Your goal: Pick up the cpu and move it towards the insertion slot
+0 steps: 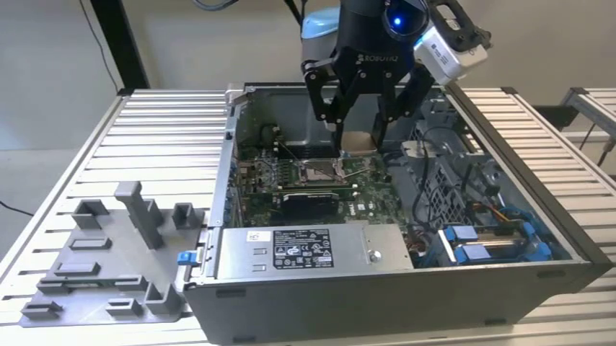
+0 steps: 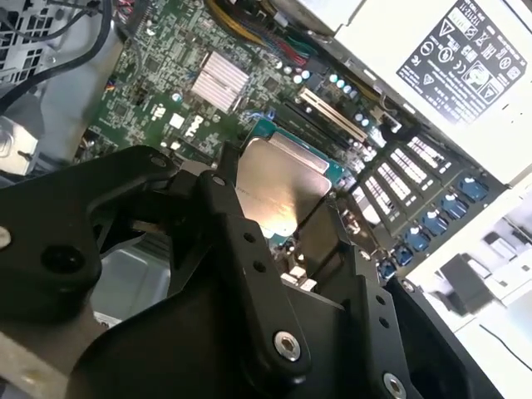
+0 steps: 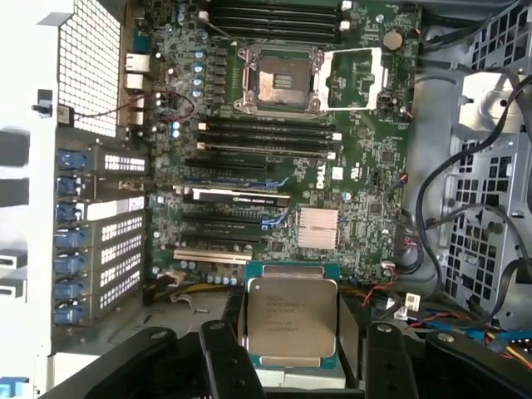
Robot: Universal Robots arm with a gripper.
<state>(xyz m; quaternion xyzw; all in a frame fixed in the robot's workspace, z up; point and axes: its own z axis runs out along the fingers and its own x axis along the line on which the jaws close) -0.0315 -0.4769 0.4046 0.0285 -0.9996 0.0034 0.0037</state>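
Note:
The cpu (image 1: 358, 143) hangs inside the open computer case, a small tan square above the green board, with my gripper (image 1: 357, 135) shut on it. In the first wrist view its pale silver face (image 3: 291, 318) sits between the two black fingers (image 3: 223, 353), and the second wrist view shows the cpu (image 2: 281, 184) from the side between the same fingers (image 2: 241, 241). The insertion slot (image 1: 322, 171) lies on the board just below the chip and toward the exterior view's left. Its silver frame stands open around a golden-grey centre (image 3: 278, 80). The chip is apart from the socket.
The case walls (image 1: 231, 166) ring the board. A silver power supply (image 1: 308, 249) fills the near side, with blue drive bays (image 1: 491, 241) and cables at the exterior view's right. Long black memory slots (image 3: 266, 137) flank the socket. A grey tray (image 1: 106, 267) lies outside the case.

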